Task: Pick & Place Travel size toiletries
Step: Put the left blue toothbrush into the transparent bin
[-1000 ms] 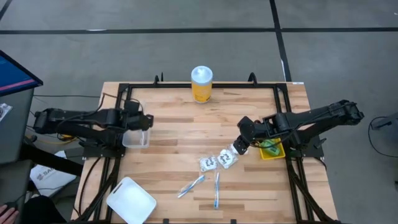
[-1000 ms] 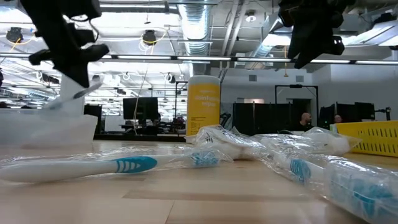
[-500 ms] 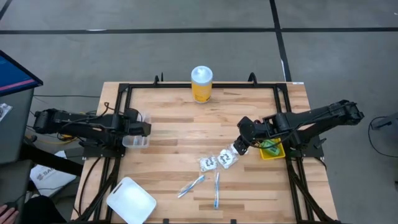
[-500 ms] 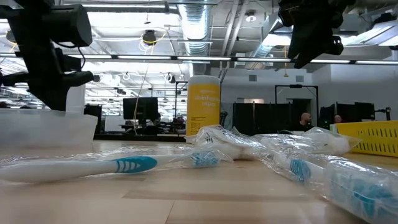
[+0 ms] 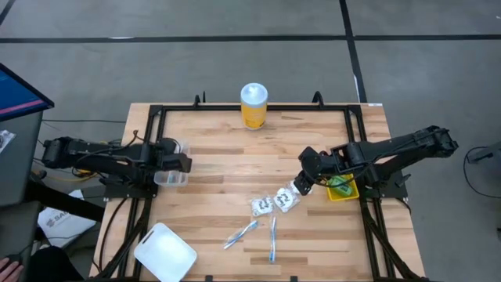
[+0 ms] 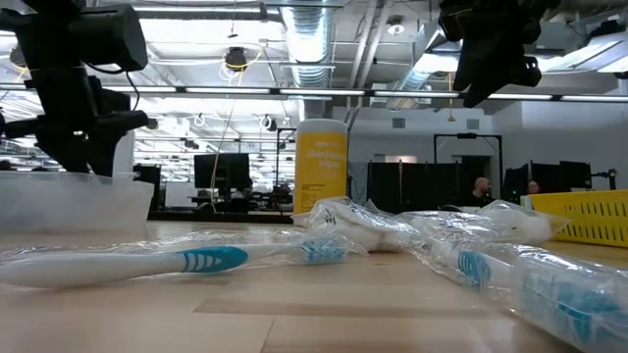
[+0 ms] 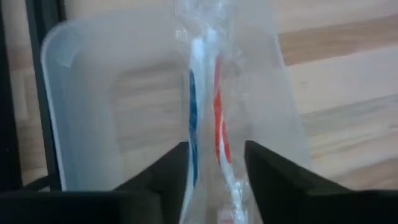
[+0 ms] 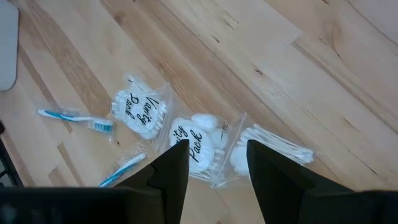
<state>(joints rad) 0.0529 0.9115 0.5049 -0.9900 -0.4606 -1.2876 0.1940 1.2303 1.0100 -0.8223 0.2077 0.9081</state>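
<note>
Over at nine o'clock on the wooden surface (image 5: 219, 168), the left claw (image 7: 216, 163) is letting go of a clear bag of toothbrushes (image 7: 214, 106), one blue and one red, right above the clear plastic tub (image 5: 171, 175). At three o'clock the right claw (image 8: 216, 163) hangs with its fingers apart over the white "Vanity Pack" packets (image 8: 166, 127), beside the yellow basket (image 5: 343, 190). Two more wrapped blue toothbrushes (image 5: 258, 231) lie toward six o'clock, and the yellow jar (image 5: 254, 106) stands at twelve.
</note>
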